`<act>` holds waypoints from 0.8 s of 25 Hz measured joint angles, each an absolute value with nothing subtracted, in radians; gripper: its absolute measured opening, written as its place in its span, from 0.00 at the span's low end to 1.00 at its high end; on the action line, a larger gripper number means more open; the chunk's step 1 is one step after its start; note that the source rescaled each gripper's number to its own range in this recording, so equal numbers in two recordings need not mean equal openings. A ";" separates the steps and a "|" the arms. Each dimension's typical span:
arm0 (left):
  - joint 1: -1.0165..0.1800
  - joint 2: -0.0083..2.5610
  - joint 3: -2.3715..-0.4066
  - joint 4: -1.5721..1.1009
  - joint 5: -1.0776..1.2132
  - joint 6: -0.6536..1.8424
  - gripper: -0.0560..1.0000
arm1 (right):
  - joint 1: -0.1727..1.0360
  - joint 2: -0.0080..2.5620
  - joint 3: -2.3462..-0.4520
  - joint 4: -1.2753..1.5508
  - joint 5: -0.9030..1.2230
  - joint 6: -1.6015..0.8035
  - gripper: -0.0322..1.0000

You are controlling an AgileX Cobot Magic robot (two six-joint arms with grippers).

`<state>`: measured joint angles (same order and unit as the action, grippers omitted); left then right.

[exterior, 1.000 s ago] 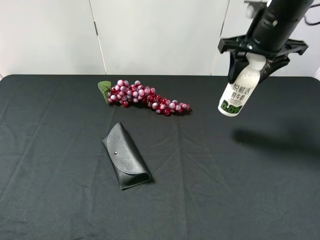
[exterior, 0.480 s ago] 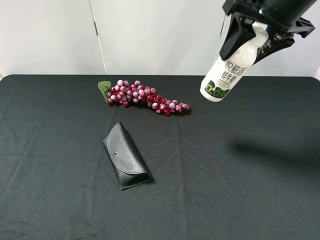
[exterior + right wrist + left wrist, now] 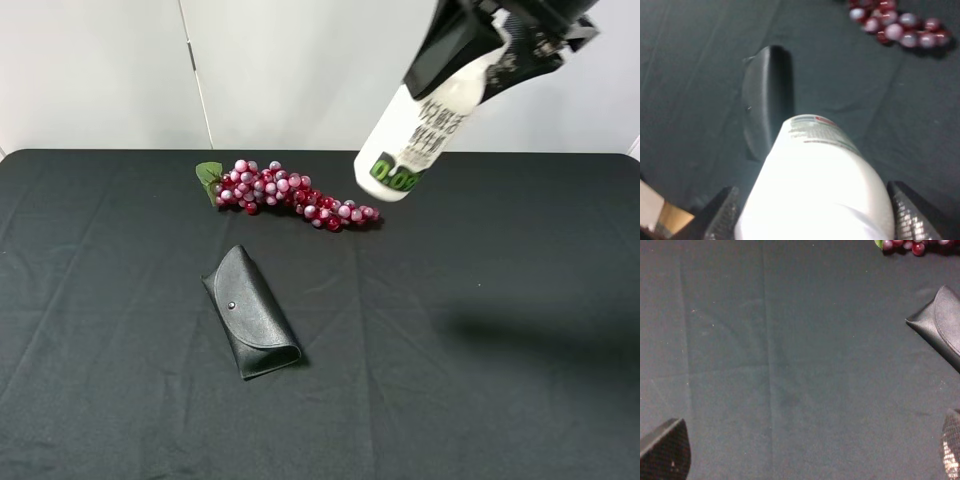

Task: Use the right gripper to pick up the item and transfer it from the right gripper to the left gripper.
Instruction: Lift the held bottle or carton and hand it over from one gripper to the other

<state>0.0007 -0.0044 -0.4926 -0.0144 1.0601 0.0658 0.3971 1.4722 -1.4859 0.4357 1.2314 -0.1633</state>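
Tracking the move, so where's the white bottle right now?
In the exterior high view, the white bottle hangs tilted in the right gripper, upper right, its base just right of the grape bunch.

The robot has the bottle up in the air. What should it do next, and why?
Probably lower the bottle onto the table beside the grapes: the right gripper holds it near its cap, tilted above the table.
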 joint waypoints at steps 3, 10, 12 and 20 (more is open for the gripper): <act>0.001 -0.004 -0.493 -0.014 1.060 0.066 1.00 | 0.456 1.471 -1.486 0.440 1.231 -0.186 0.16; 0.001 -0.004 -0.493 -0.014 1.060 0.066 1.00 | 0.527 1.471 -1.486 0.470 1.233 -0.255 0.16; 0.001 -0.004 -0.493 -0.014 1.060 0.066 1.00 | 0.528 1.471 -1.486 0.480 1.233 -0.281 0.16; 0.001 -0.004 -0.493 -0.056 1.060 0.066 1.00 | 0.528 1.471 -1.486 0.561 1.233 -0.389 0.16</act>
<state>0.0007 -0.0044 -0.4926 -0.0562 1.0601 0.0663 0.5281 1.4710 -1.4859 0.5610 1.2327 -0.3886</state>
